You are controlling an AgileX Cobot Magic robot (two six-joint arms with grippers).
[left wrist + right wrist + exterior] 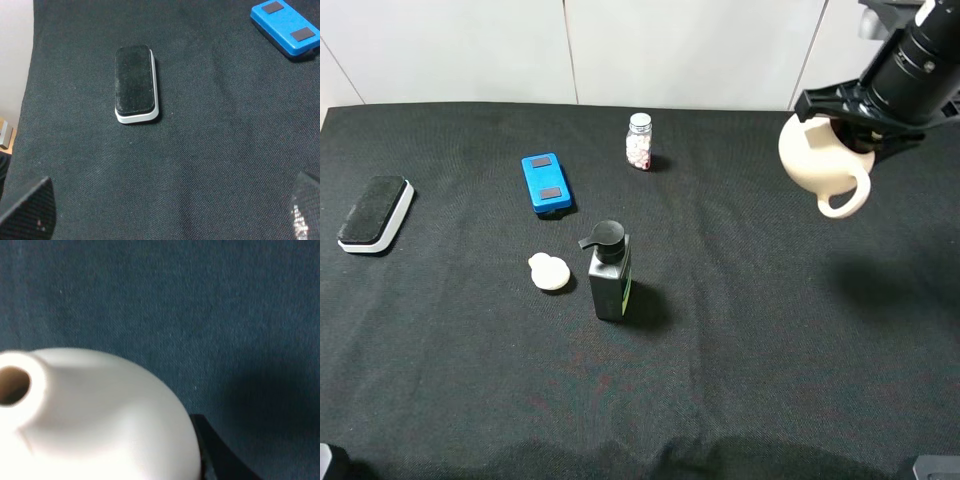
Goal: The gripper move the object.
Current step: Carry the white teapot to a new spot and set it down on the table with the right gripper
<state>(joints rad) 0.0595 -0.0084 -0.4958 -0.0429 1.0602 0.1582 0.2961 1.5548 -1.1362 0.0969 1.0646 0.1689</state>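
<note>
Right claw (850, 125) grips pot (817, 160) by rim, held above tabletop (770, 350) at far right. I can't see its finger ends; pot hides them. Left claw (165, 210) wide, only tips in frame.

Smooth ceramic pot (812, 158), matt cloth (470, 350)

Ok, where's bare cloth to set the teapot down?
The right side, from the pump bottle to the right edge below the held teapot, is bare; so is the near strip. The middle is crowded: blue box, jar, white disc.
</note>
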